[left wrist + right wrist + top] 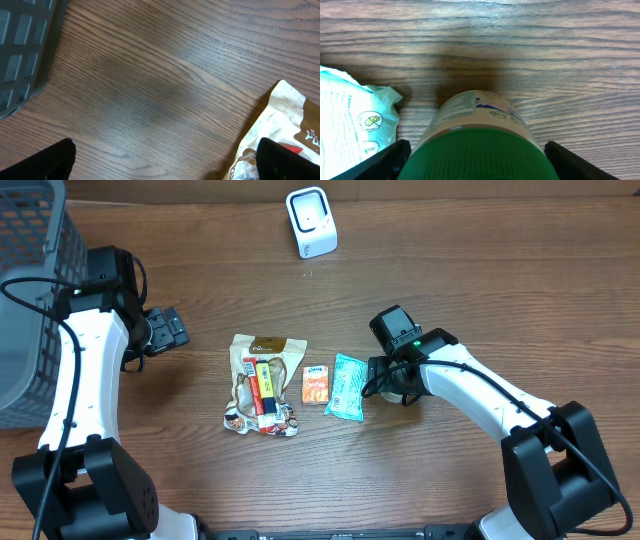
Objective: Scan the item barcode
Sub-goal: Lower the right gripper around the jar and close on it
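Your right claw point(477, 156) stood spread either side of the green-lidded jar point(476, 114), gripping nothing yet, so you needed to centre it and squeeze evenly before lifting toward the white scanner point(311, 222).

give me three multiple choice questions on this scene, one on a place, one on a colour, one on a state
1. Where does the white scanner stand?
A) at the far side of the table, beyond the packets
B) in the basket
C) among the packets

2. What colour is the lid of the jar?
A) red
B) green
C) white

3. How is the left claw?
A) shut on a packet
B) shut on the basket
C) open, holding nothing

Answers: 1 A, the overhead view shows it alone past the packets; 2 B, the green lid fills the right wrist view; 3 C, its fingers stand wide apart over bare table.
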Available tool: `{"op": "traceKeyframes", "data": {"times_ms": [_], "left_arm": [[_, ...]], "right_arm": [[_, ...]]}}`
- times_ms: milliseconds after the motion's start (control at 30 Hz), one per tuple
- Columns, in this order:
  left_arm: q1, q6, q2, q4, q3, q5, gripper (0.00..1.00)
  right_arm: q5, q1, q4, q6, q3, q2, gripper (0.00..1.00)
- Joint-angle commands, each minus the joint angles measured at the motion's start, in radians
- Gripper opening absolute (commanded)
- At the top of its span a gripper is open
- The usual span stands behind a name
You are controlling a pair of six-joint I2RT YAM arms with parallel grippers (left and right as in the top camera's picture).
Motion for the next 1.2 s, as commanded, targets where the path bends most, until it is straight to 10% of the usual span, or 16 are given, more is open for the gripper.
{"op": "traceKeyframes", "data": {"times_ms": [0, 267, 633, 1167], "left_arm": [[0.002, 0.015, 0.009, -0.002, 0.014, -0.002, 1.0], [0.002, 0.015, 0.009, -0.002, 0.014, -0.002, 1.0], [0.002, 0.015, 0.009, -0.002, 0.014, -0.002, 1.0], [0.002, 0.015, 0.009, -0.002, 0.014, -0.002, 1.0]], "right_arm": [[0.051, -0.002, 0.003, -0.004, -0.007, 0.002, 0.85], [0.05, -0.002, 0.007, -0.003, -0.007, 0.002, 0.84], [0.047, -0.011, -0.121, 0.157, 0.057, 0.001, 0.54], [-0.048, -0.089, -0.122, 0.3, 0.122, 0.002, 0.65]]}}
